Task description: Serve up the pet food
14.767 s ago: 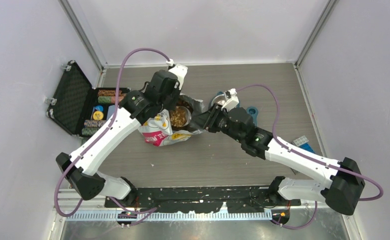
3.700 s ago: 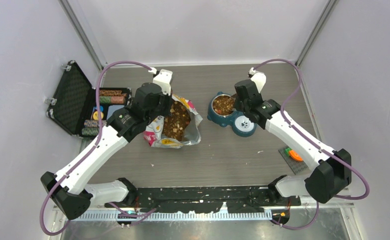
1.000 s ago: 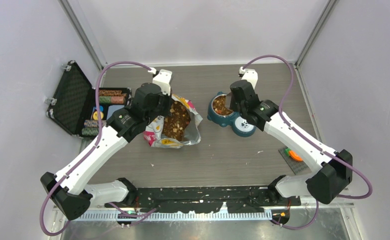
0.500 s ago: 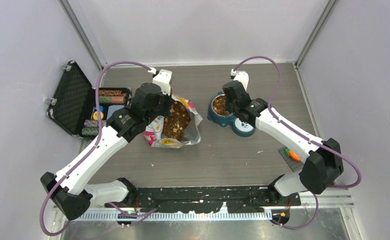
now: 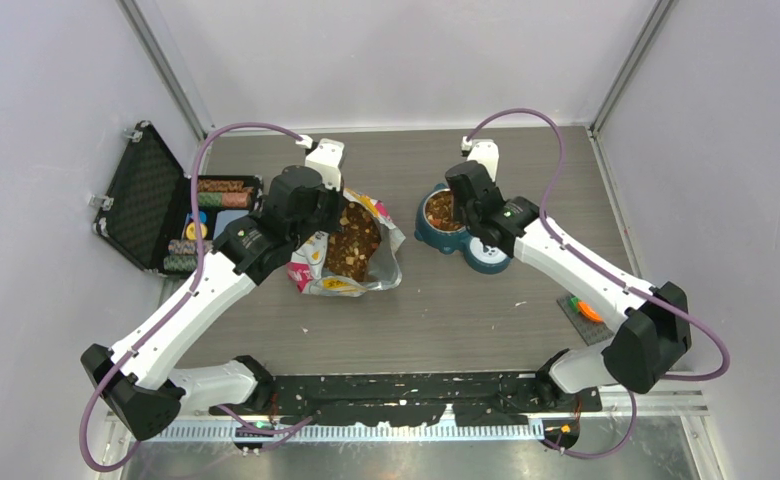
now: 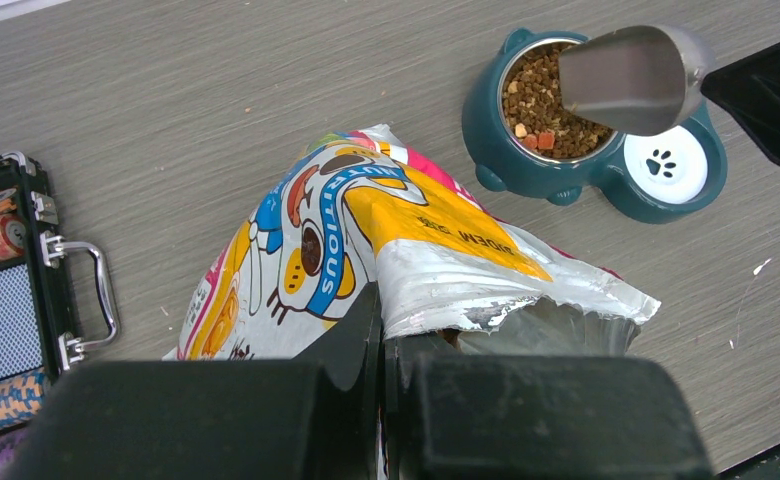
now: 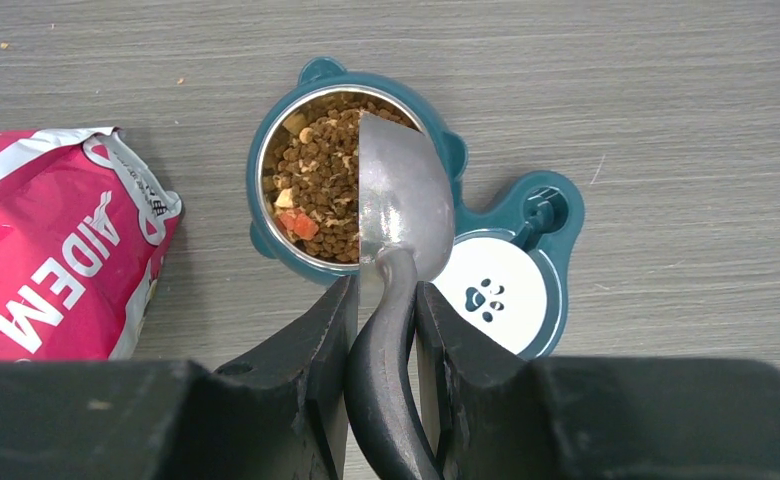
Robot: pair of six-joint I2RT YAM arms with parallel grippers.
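The pet food bag point(image 5: 316, 262) lies open at mid-table with brown kibble point(image 5: 353, 240) showing in its mouth. My left gripper point(image 6: 382, 320) is shut on the bag's torn top edge point(image 6: 486, 300), holding it up. The teal double bowl point(image 5: 427, 236) stands to the right, and its steel dish holds pet food point(image 7: 321, 190). My right gripper point(image 7: 384, 300) is shut on the dark handle of the metal scoop point(image 7: 406, 205). The scoop is rolled onto its side just above the dish, its shiny back point(image 6: 631, 80) also visible in the left wrist view.
The bowl's second compartment is a white disc with a paw print point(image 7: 491, 290). An open black case of poker chips point(image 5: 171, 215) sits at the left edge. A small grey plate with a green and orange piece point(image 5: 588, 311) lies at the right. Walls enclose three sides.
Over the last second my right arm has shifted slightly left above the bowl with the scoop. Earlier it was at the bag. The left gripper has kept its hold on the bag.
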